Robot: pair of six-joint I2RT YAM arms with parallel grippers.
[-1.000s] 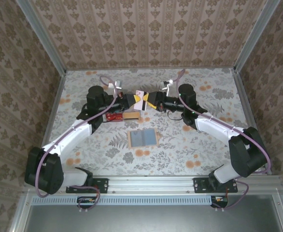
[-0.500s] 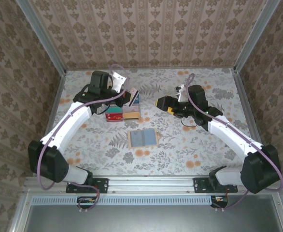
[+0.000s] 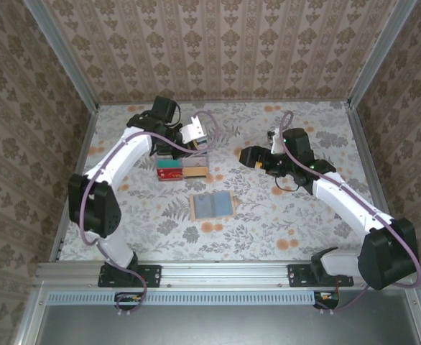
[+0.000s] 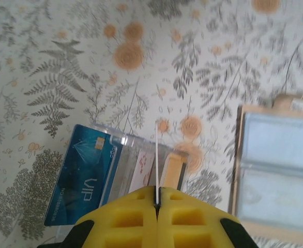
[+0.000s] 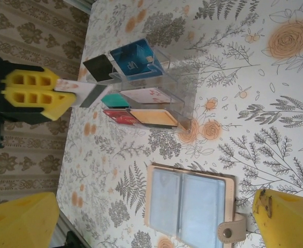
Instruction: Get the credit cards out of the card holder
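Credit cards point(image 5: 136, 57) lie sorted in a clear divided tray point(image 5: 185, 77) left of centre. The left gripper point(image 4: 157, 204), pinched on a grey card point(image 5: 92, 93), holds it just above the tray, long axis pointing into it. The card holder point(image 3: 213, 205) lies open nearby, its pockets apparently empty. The right gripper point(image 3: 243, 154) hovers spread wide, well apart.

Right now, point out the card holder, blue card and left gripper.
card holder point(image 3: 213, 205): top external, inner panel.
blue card point(image 4: 83, 179): left wrist, printed face.
left gripper point(image 4: 157, 193): left wrist, between shut fingertips.
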